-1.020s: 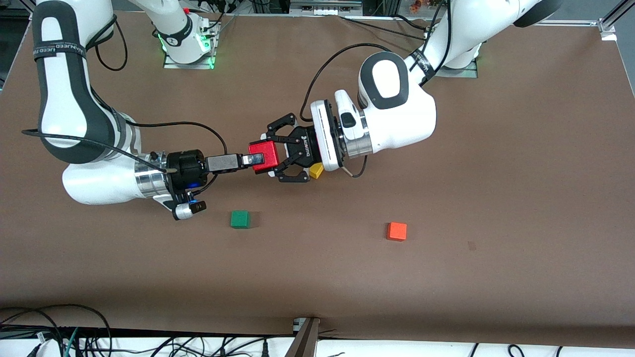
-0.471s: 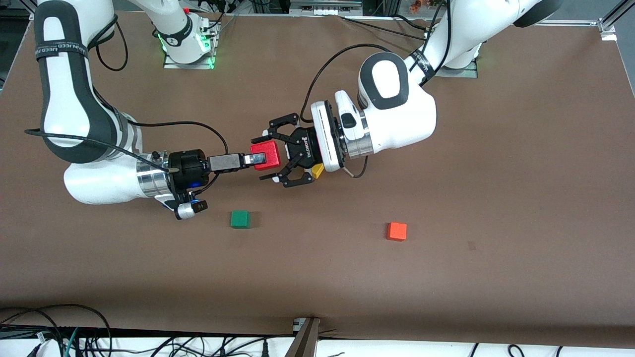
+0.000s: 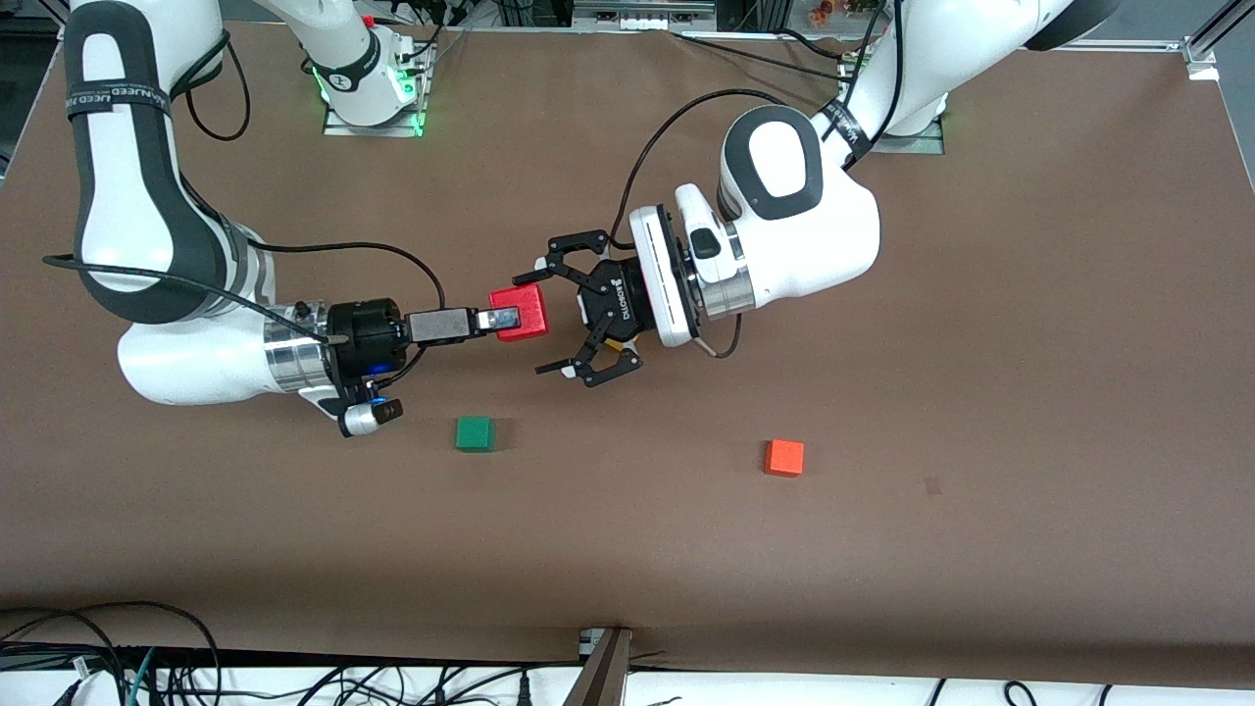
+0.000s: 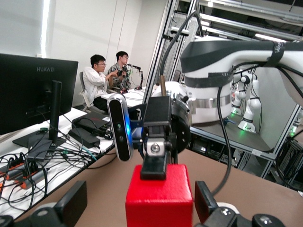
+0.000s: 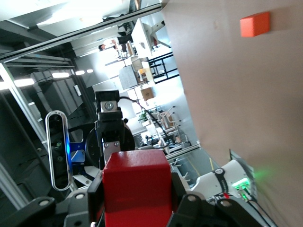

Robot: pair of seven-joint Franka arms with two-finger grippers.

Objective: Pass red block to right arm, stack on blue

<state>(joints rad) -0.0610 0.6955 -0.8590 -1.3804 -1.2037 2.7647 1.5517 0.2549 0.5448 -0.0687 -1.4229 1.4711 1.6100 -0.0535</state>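
Red block (image 3: 520, 313) up in the air over the middle of the counter (image 3: 882, 549), pinched between the slim straight fingers of the right end effector (image 3: 505, 317), reaching in level from the right arm's end. Left end effector (image 3: 549, 316) facing it from the left arm's end, claw fingers spread wide above and below the block, no pad touching it. Seen from the left wrist: red block (image 4: 165, 198) dead ahead, gripped at its top face by the right end effector (image 4: 154, 165). Seen from the right wrist: same block (image 5: 136, 187) filling the foreground. Brown covering across the whole counter, plain and matte. Green cube (image 3: 475, 432) lying nearer the front camera than the held block, toward the right arm's end; orange cube (image 3: 784, 457) toward the left arm's end, well apart from the green one. Cable tangle (image 3: 98, 657) along the counter's near edge. Two seated people (image 4: 106, 75) and a dark monitor (image 4: 35, 90) in the room.
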